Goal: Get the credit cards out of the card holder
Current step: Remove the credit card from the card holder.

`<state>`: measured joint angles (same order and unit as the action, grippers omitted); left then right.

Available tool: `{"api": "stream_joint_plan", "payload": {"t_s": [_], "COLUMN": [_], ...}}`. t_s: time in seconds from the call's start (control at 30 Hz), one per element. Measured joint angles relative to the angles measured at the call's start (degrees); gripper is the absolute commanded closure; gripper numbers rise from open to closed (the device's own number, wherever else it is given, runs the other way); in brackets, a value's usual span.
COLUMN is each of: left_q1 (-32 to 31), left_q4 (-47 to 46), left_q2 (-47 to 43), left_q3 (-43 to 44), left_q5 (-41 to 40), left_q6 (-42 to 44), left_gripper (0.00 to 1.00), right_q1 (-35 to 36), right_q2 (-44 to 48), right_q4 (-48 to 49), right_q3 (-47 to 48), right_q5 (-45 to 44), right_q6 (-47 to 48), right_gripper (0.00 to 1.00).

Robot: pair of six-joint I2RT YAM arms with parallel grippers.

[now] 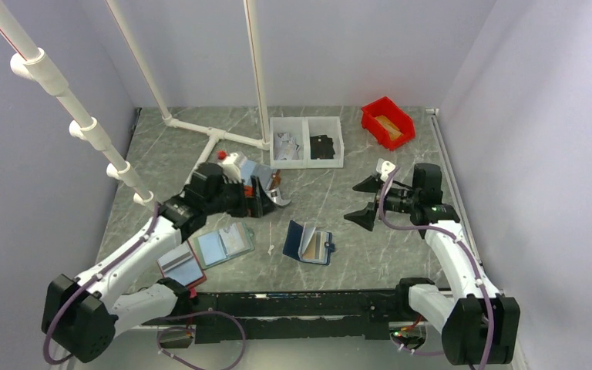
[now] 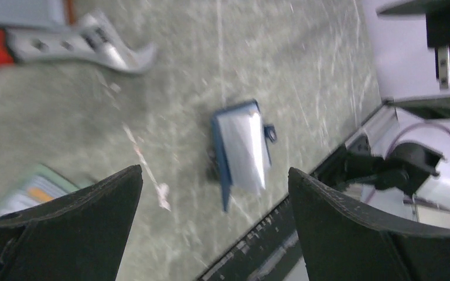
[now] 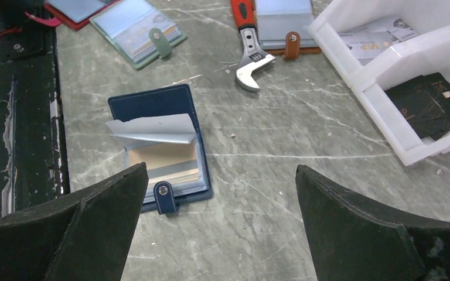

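The card holder (image 3: pixel 152 105) lies open and flat on the grey marbled table (image 3: pixel 304 193). It sits close to the black front rail, between my two arms, with its strap tab (image 3: pixel 164 196) on the edge nearest my right gripper (image 3: pixel 221 170). A clear sleeve page (image 3: pixel 152 130) curls up over the pockets, and below it a tan card (image 3: pixel 163 157) shows in its slot. I cannot make out a black card from here.

Both my hands are released. The right gripper's jaws are spread wide with nothing between them, hanging above the table just beside the holder. My left gripper (image 2: pixel 214 172) is just as wide and empty, further back near the adjustable wrench (image 3: pixel 251 58).

As I judge it, the step is the approach, and this is how I would do it:
- The holder is light and will slide or lift with the card, so one hand should pin it. I would press my left fingers on the bare navy half, clear of the pockets.
- With the right, I would come in low along the slot's open side, narrow the jaws first, and nip only the card's exposed edge.
- I would pull in line with the pocket, not upward.
- The curled sleeve is the trap: pinching it along with the card would drag the whole booklet.
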<state>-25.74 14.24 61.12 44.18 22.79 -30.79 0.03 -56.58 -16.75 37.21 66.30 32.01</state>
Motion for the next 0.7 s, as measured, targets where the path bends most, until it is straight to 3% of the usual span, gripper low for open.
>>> {"api": "stream_joint_plan", "payload": {"t_s": [0.17,0.33,0.5,0.7], "left_q1": [-18.9,-34.7,-44.2,-49.0], "left_q4": [5.3,13.9,22.1,32.5], "left_q2": [-0.1,9.4,22.2,36.8], "left_q3": [0.7,9.6,20.9,32.3], "left_q5": [-14.9,-33.6,-46.7,-55.8], "left_q6": [-7.8,-13.9,-17.6,-22.9], "left_gripper": [0.01,0.01,0.01,0.01], "right_q1": [1.9,2.8,4.0,4.4], "right_q2": [-0.3,-0.6,-1.8,-2.3], "right_q4": [-0.8,-1.1,-1.9,-3.0], "right_q3": [0.0,0.1,0.4,0.5], "right_q5": [-1.3,-1.9,-3.0,-3.5], "right_q6": [1.2,1.7,2.6,3.2], "right_gripper": [0.01,0.01,0.01,0.01]}}
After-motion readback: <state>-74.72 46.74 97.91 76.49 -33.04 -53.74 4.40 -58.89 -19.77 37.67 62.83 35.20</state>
